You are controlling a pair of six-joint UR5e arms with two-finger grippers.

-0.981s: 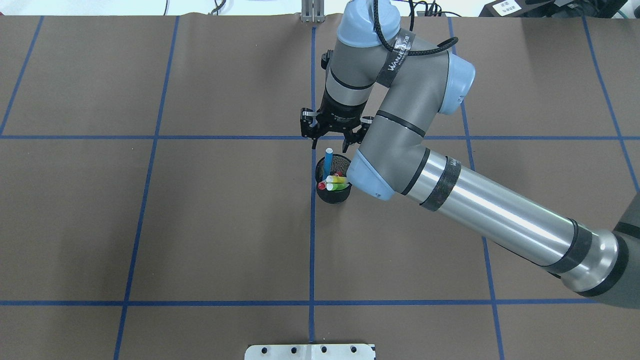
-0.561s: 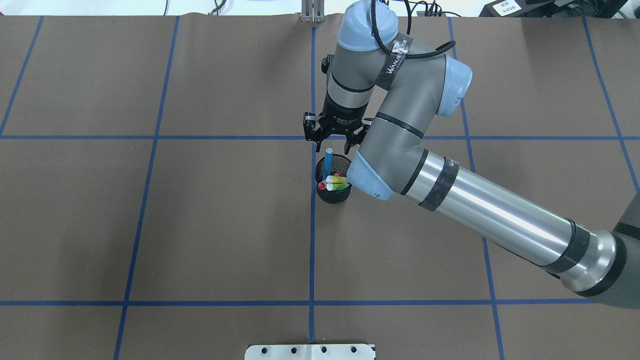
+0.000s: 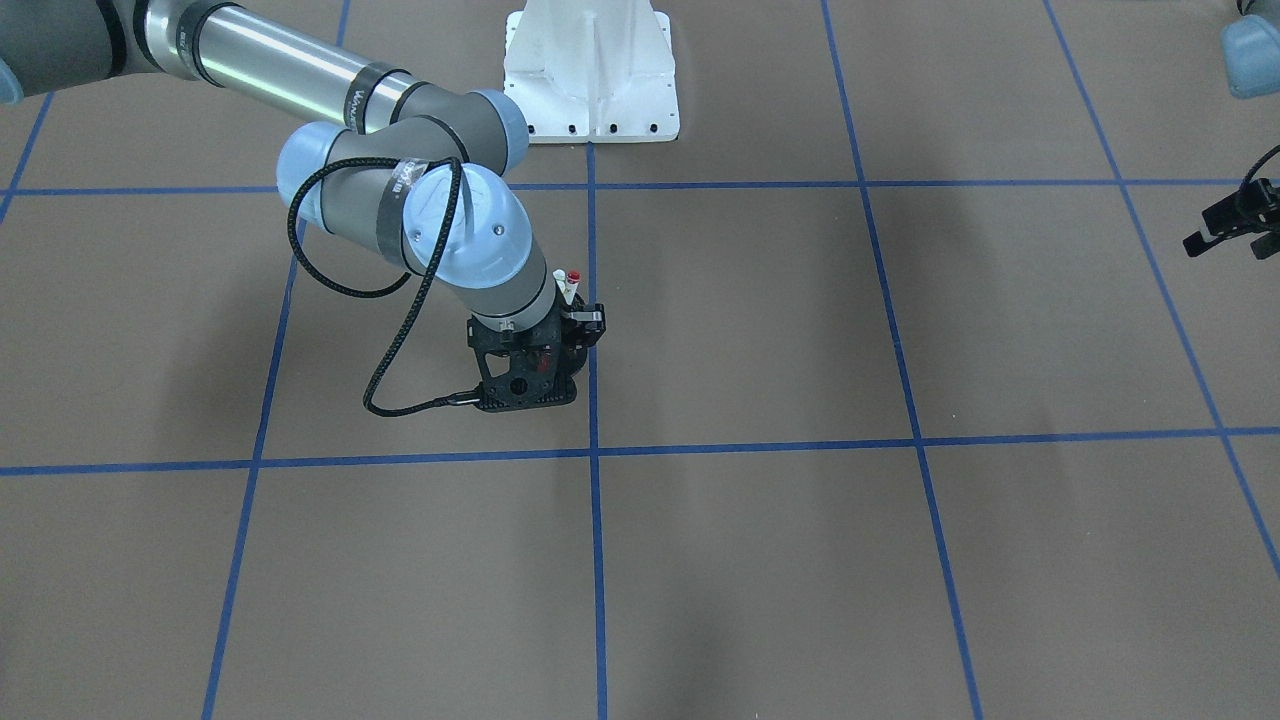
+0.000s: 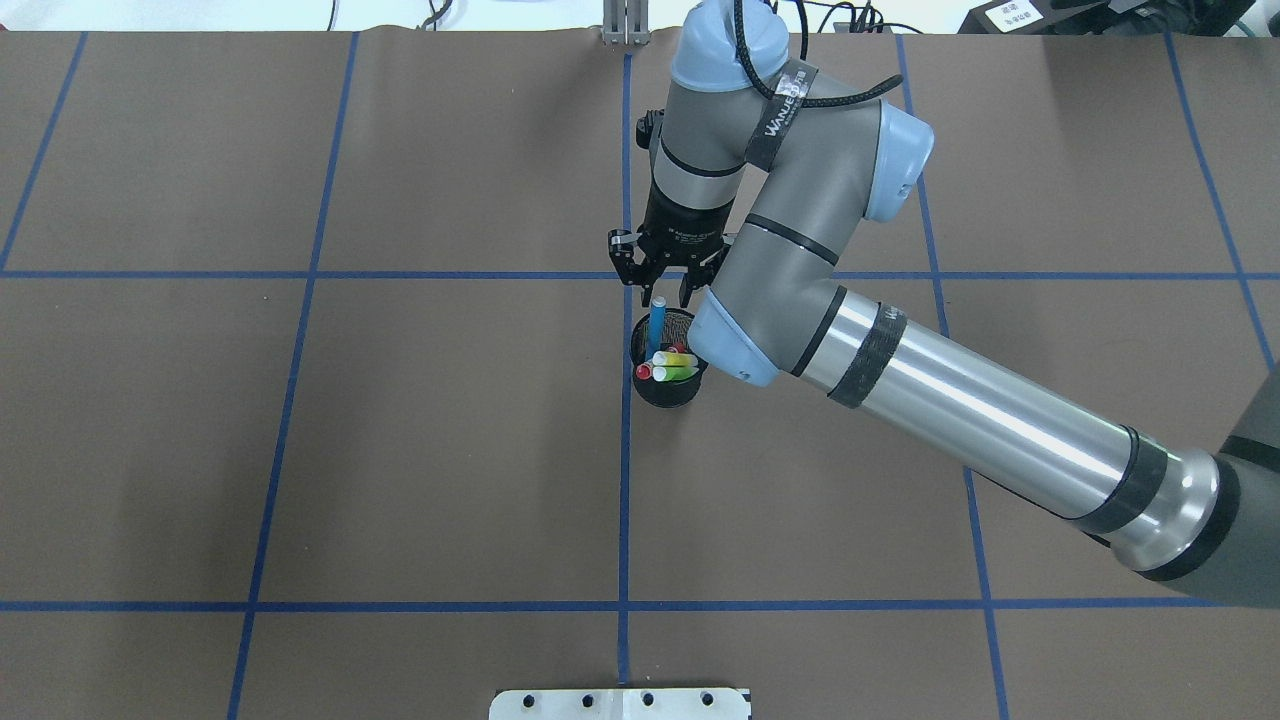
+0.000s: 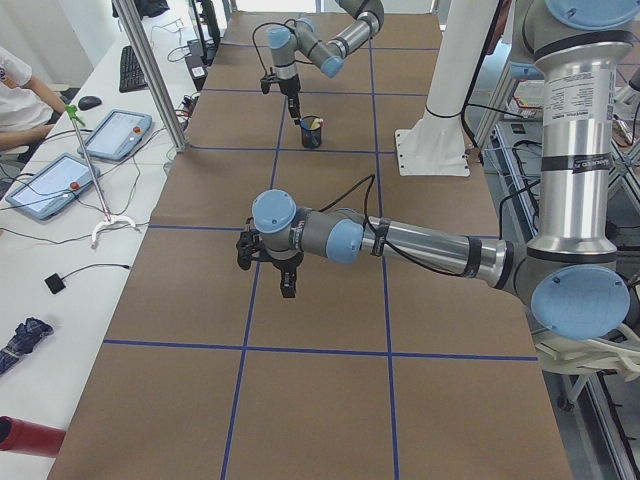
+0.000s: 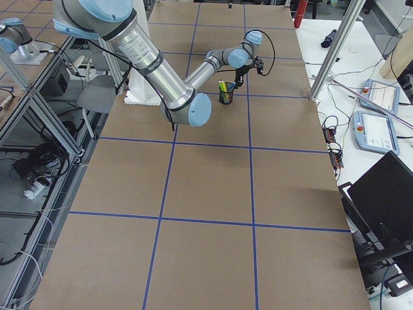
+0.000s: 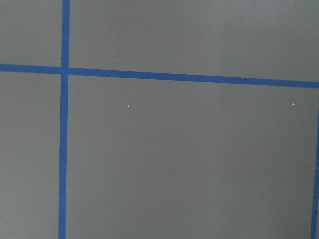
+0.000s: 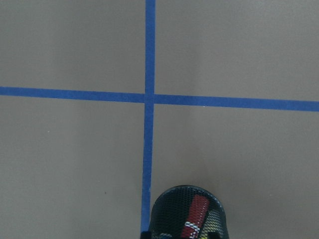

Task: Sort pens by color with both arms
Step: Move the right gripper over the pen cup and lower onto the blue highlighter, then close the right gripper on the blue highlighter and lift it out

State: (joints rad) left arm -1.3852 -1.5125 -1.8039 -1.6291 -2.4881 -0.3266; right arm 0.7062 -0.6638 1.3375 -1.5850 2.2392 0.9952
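Note:
A black mesh cup (image 4: 668,390) stands by the centre tape line and holds the pens. The blue pen (image 4: 656,322) stands tallest. The yellow pen (image 4: 676,358), the green pen (image 4: 680,373) and the white pen with red ends (image 4: 643,372) lean beside it. The white pen's red tip also shows in the front-facing view (image 3: 572,278). My right gripper (image 4: 665,297) hangs over the cup's far rim, its jaws partly closed with a gap, either side of the blue pen's top. My left gripper (image 3: 1225,243) is far off to the side, open and empty.
The brown table is marked with a grid of blue tape lines (image 4: 624,480). The white base mount (image 3: 590,70) stands at the robot's edge. The right wrist view shows the cup (image 8: 172,215) just below a tape crossing. A side bench with tablets (image 5: 60,170) lies beyond the table.
My right gripper's jaws have narrowed around the blue pen's top, and the arm has shifted slightly. The pens and cup have not moved.

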